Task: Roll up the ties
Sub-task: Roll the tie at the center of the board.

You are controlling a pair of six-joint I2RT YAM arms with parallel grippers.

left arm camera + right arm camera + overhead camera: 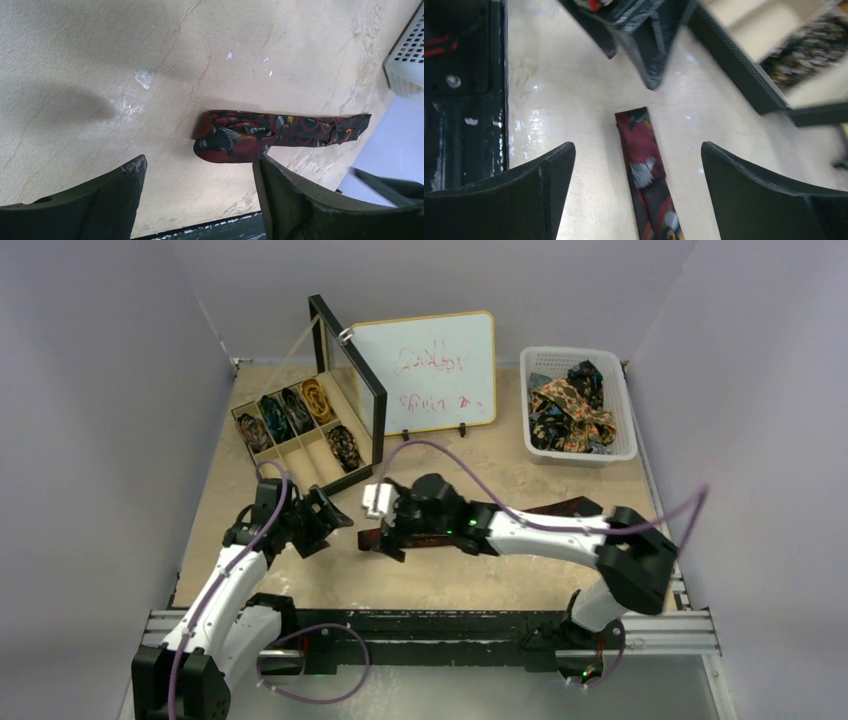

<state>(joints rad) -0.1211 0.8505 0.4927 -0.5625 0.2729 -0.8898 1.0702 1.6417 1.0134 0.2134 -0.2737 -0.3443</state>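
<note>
A dark maroon patterned tie [560, 510] lies flat on the table, mostly under my right arm. Its end is folded over in the left wrist view [235, 140], and it runs up between the fingers in the right wrist view [644, 175]. My right gripper [385, 532] is open just above the tie's left end, its fingers [539, 190] straddling the strip without touching it. My left gripper [325, 515] is open and empty, just left of the tie's end. Its fingers [300, 200] are well above the table. Rolled ties [300, 410] sit in a box.
A black compartment box [345, 480] with its lid up stands at the back left, close behind both grippers [744, 70]. A whiteboard [425, 370] stands behind it. A white basket [625, 410] of loose ties [570, 405] is at the back right, its corner showing in the left wrist view [407, 60].
</note>
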